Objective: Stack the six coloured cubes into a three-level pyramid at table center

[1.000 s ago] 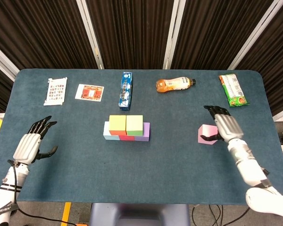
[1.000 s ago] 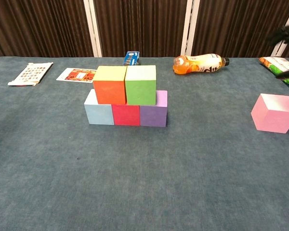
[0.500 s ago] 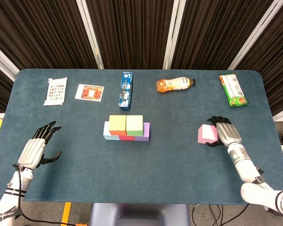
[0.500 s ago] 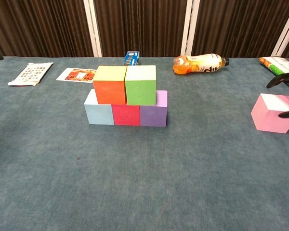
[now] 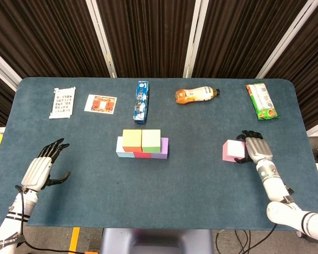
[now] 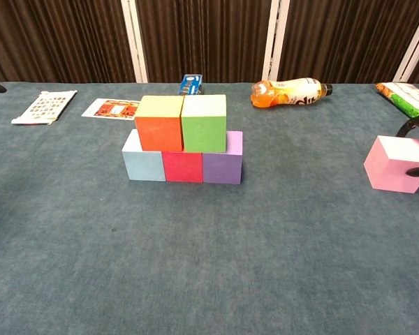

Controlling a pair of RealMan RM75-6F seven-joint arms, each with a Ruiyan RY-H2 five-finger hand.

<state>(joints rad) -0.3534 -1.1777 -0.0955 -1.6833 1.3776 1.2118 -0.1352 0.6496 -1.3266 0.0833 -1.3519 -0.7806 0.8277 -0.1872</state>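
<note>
So there's the blue table [image 5: 85, 174] with five cubes stacked mid-table [image 5: 142, 144] in two levels, the pink cube [image 5: 233, 151] sitting off to the right with the right hand [image 5: 256, 151] wrapped around its side, and the left hand [image 5: 41, 168] empty, fingers spread.

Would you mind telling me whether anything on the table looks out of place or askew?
The orange drink bottle lies on its side near the far edge. The two-level cube stack looks square, and the pink cube sits apart by the right hand.
</note>
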